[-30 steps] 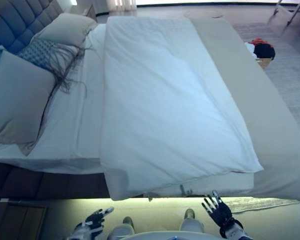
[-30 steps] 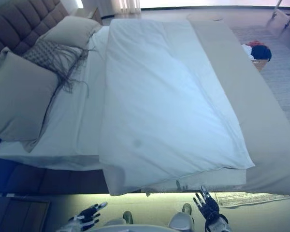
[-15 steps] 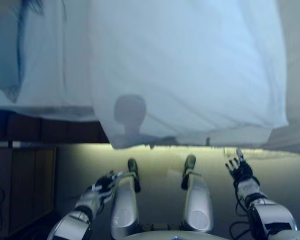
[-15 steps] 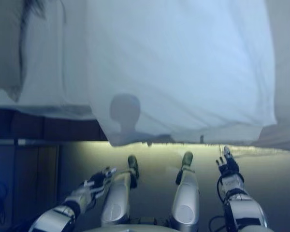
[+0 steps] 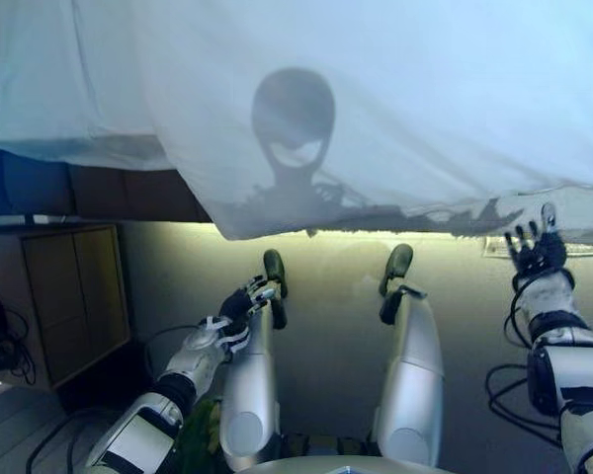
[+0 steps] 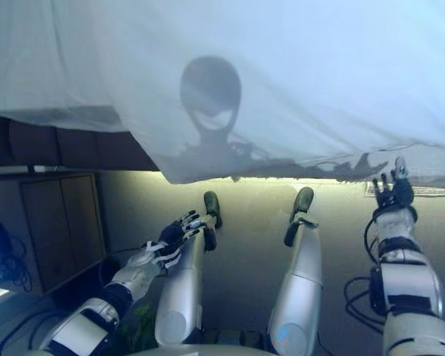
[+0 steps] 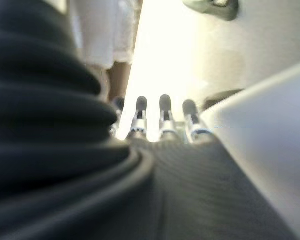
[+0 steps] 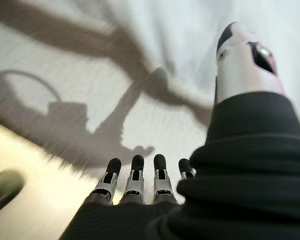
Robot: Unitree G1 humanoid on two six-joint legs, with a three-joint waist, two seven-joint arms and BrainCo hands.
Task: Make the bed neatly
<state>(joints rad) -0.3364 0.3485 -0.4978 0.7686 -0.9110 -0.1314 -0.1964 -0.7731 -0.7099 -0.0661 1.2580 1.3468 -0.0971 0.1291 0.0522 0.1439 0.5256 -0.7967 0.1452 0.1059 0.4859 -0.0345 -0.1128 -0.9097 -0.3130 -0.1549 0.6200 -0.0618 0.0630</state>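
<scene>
Here the white duvet [image 5: 395,109] covers the bed and its edge hangs over the bed's side, running crosswise in front of the robot. Both hands are below that hanging edge, holding nothing. The right robot hand [image 5: 536,249] has its fingers spread and straight, just beneath the edge and clearly the nearer one. The left robot hand [image 5: 245,299] sits lower, well apart from the edge, fingers relaxed. A wooden cabinet [image 5: 74,296] stands beside the bed. No readable writing shows anywhere
</scene>
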